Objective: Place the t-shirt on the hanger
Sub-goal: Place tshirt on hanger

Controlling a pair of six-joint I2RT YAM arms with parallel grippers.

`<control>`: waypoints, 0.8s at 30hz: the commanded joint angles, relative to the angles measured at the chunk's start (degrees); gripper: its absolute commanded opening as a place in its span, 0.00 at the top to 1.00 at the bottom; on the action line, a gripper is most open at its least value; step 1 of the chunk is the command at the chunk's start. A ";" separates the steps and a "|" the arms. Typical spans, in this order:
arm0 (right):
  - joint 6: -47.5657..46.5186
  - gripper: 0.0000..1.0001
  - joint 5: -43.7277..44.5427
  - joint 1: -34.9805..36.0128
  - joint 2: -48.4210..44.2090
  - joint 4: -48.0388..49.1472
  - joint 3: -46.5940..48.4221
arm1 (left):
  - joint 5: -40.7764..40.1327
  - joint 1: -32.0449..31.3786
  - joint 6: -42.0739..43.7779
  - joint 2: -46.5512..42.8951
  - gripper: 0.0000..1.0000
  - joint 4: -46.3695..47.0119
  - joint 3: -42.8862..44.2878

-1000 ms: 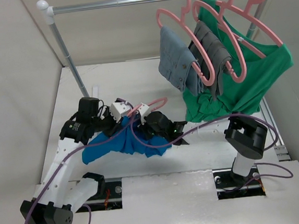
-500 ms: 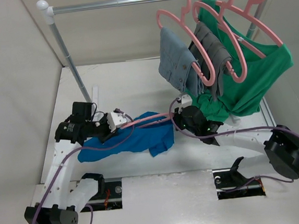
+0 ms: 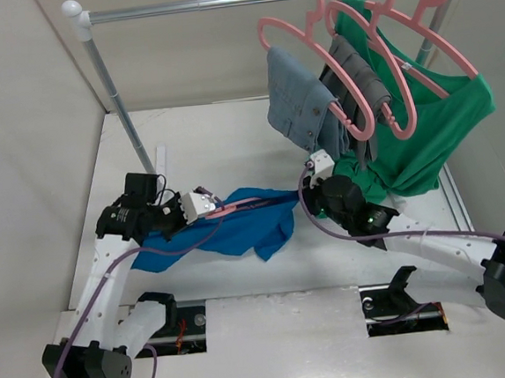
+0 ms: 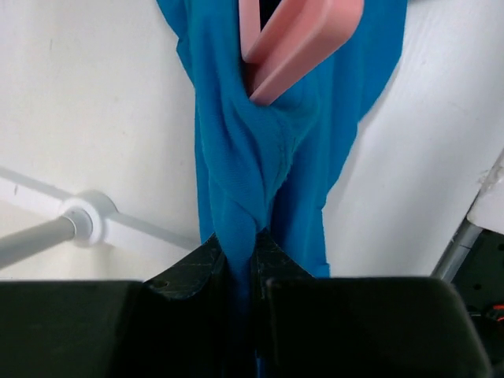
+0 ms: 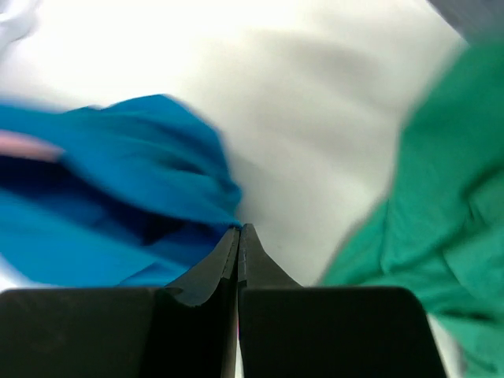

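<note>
**Q:** where's the shirt sitting right now?

**A:** The blue t-shirt (image 3: 239, 233) is lying crumpled on the worktop (image 3: 230, 138), left of the middle and closer to the near edge than the far one. The pink hanger (image 3: 252, 202) is lying with it. One slim arm is showing along the far side of the cloth, and in my left wrist view a pink end is poking into a fold of the blue fabric.

**Q:** and your grippers, what are they doing?

**A:** My left gripper (image 4: 240, 246) is pinching a bunched-up ridge of the t-shirt, with the cloth squeezed right between the two black jaws at the shirt's left end. My right gripper (image 5: 239, 233) is pressed together with the edge of the t-shirt in it. Its tips are sitting just at the edge of the blue cloth, over bare worktop.

**Q:** anything crowding you over there?

**A:** The big green shirt (image 3: 434, 138) is hanging off the rail (image 3: 218, 1) along the far edge, and its hem is draping down just to the right of my right gripper. The grey garments (image 3: 293, 97) are hanging on their own pink hangers beside it, well apart from the t-shirt.
</note>
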 commanded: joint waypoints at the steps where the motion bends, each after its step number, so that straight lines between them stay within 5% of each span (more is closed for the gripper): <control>1: -10.64 1.00 -0.64 4.76 -1.61 -0.90 5.02 | -6.90 -1.85 -4.76 -0.65 1.00 5.07 -1.55; 4: -13.47 1.00 -5.56 9.42 1.11 -0.38 8.53 | -6.47 -4.76 -6.88 0.66 1.00 6.57 -2.08; 10: -18.57 1.00 -17.34 13.91 8.93 1.82 18.45 | 9.52 -6.08 -4.61 2.08 1.00 5.26 -0.41; 19: -21.56 0.98 -16.27 14.71 6.57 -2.20 17.95 | 17.17 -7.31 3.48 2.08 1.00 0.07 0.21; 20: -22.26 0.76 -17.51 14.71 6.57 -3.70 17.95 | 17.96 -7.31 4.01 2.08 1.00 -0.80 0.21; 24: -26.48 0.40 -23.93 14.71 5.87 -12.13 19.17 | 20.60 -7.31 7.08 2.69 1.00 -3.79 0.73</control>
